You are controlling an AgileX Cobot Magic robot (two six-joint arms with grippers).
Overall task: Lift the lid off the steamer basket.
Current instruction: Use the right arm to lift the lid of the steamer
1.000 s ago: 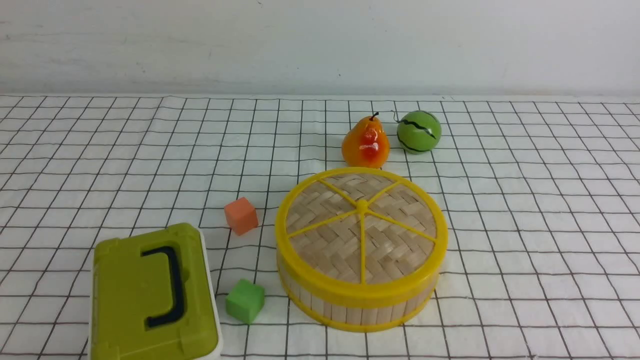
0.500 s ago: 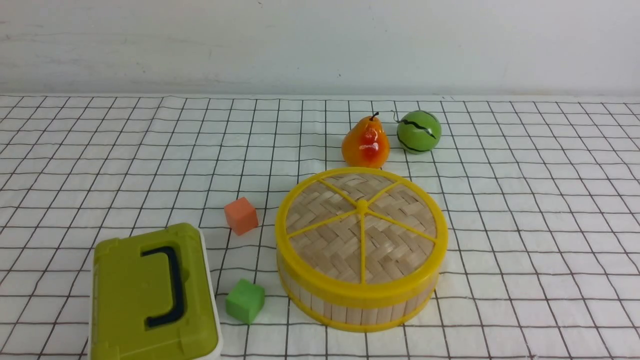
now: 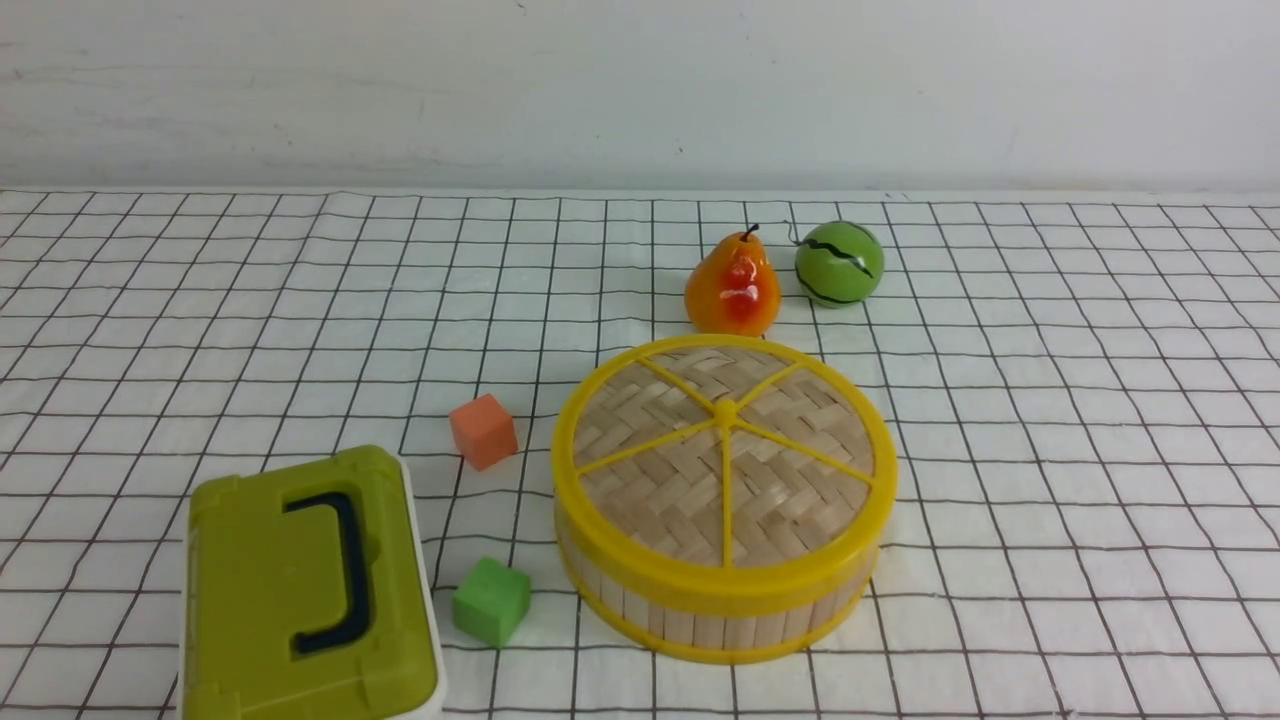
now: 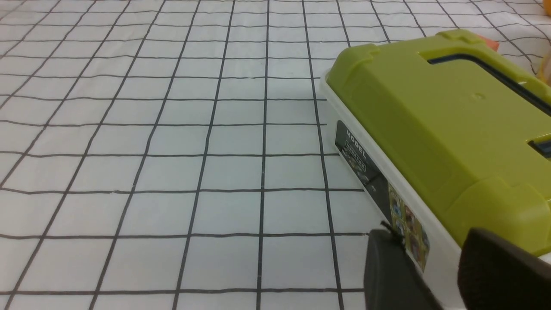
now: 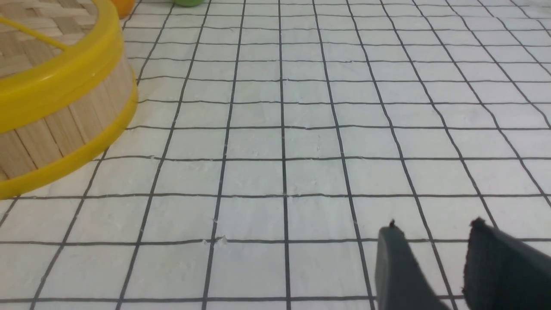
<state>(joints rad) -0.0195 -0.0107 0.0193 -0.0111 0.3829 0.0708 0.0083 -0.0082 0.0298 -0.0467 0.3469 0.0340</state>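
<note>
- We read "MODEL" in pale capitals on a dark label on the white side wall of the olive-green box.
- We could not read the smaller print beneath it.
- A colourful sticker beside it was too blurred to read.

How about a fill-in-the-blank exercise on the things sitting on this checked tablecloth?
1. The lid rests ___ the steamer basket, not beside it.
2. The lid has ___ thin yellow spokes.
3. The pear stands to the ___ of the watermelon.
4. The nearer cube is coloured ___.

Missing words: on; five; left; green.
</note>
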